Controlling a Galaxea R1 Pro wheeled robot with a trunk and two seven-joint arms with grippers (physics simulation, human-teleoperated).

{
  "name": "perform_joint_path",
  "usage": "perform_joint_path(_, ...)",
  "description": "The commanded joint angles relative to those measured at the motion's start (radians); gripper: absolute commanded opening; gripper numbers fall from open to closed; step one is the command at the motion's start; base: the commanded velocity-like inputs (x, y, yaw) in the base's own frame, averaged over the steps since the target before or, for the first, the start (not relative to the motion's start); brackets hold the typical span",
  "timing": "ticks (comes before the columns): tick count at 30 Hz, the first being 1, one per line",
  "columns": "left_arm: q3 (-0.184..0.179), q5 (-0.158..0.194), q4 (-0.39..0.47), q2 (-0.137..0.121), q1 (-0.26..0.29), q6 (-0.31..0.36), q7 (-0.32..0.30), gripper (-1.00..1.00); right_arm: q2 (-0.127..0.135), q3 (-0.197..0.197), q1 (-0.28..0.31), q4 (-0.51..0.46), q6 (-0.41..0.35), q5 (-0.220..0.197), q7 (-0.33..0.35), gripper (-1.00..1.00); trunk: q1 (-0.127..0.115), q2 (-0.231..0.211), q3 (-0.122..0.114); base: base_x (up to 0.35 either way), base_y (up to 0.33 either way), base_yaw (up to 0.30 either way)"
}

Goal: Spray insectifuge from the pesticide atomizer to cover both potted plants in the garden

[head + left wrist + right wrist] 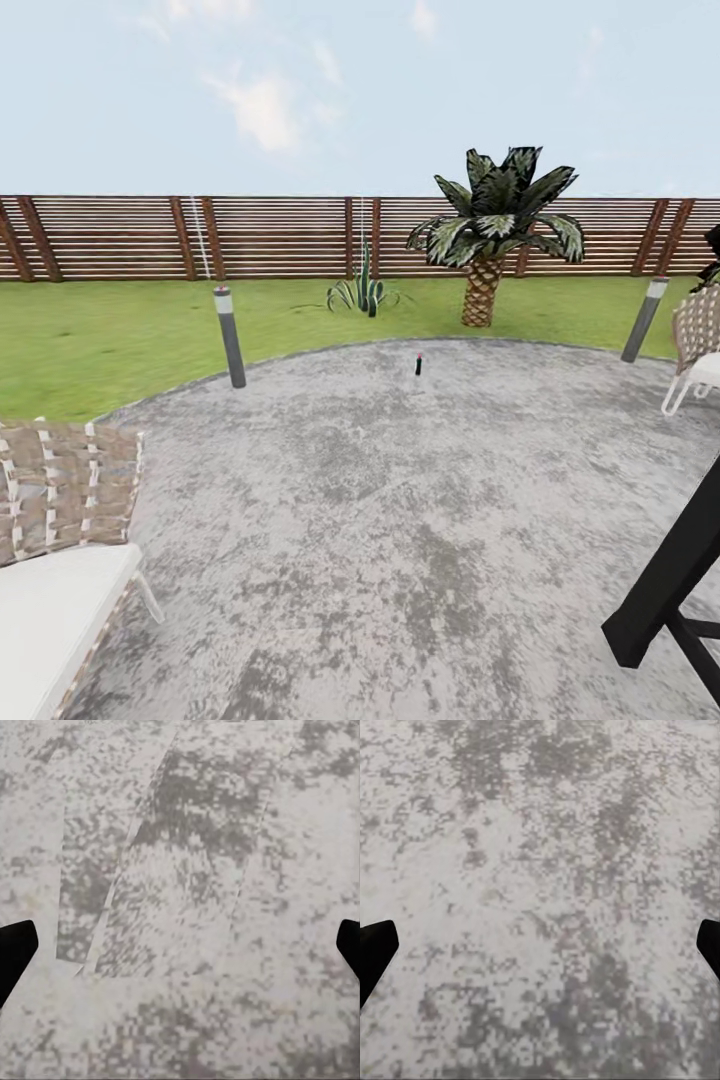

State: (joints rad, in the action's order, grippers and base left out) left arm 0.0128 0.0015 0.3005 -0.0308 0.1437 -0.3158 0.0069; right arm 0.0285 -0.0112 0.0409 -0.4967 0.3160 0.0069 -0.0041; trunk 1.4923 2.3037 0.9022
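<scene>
The pesticide atomizer (pixel 419 364) is a tiny dark bottle standing upright on the far side of the round grey stone patio (pixel 380 520), near its edge with the lawn. Behind it on the grass grows a low rosette of pointed green leaves, one potted plant (pixel 360 293). In the left wrist view my left gripper (pixel 180 952) hangs open over bare mottled stone, its black fingertips (pixel 15 952) at the picture's edges. My right gripper (pixel 540 952) is open too, with only stone between its fingertips (pixel 375 952). Both are far from the bottle.
A woven chair (pixel 60 560) with a white seat stands at the near left, another chair (pixel 700 345) at the right edge. Two grey bollard lamps (pixel 229 335) (pixel 645 318) flank the patio rim. A palm (pixel 495 235) and the slat fence (pixel 280 237) lie beyond. A black bar (pixel 665 585) crosses the lower right.
</scene>
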Motion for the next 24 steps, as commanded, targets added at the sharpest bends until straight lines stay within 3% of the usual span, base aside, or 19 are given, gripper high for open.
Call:
perform_joint_path(1, 0.001, 0.0, -0.001, 0.0, 0.001, -0.003, 0.001, 1.0, 0.0, -0.001, 0.0, 0.001, 0.003, 0.001, 0.0, 1.0, 0.0, 0.0, 0.001, 0.338, 0.0, 0.0)
perform_joint_path(24, 0.001, 0.0, -0.001, 0.0, 0.001, -0.003, 0.001, 1.0, 0.0, -0.001, 0.0, 0.0, 0.003, 0.001, 0.0, 1.0, 0.0, 0.0, 0.001, 0.338, 0.0, 0.0)
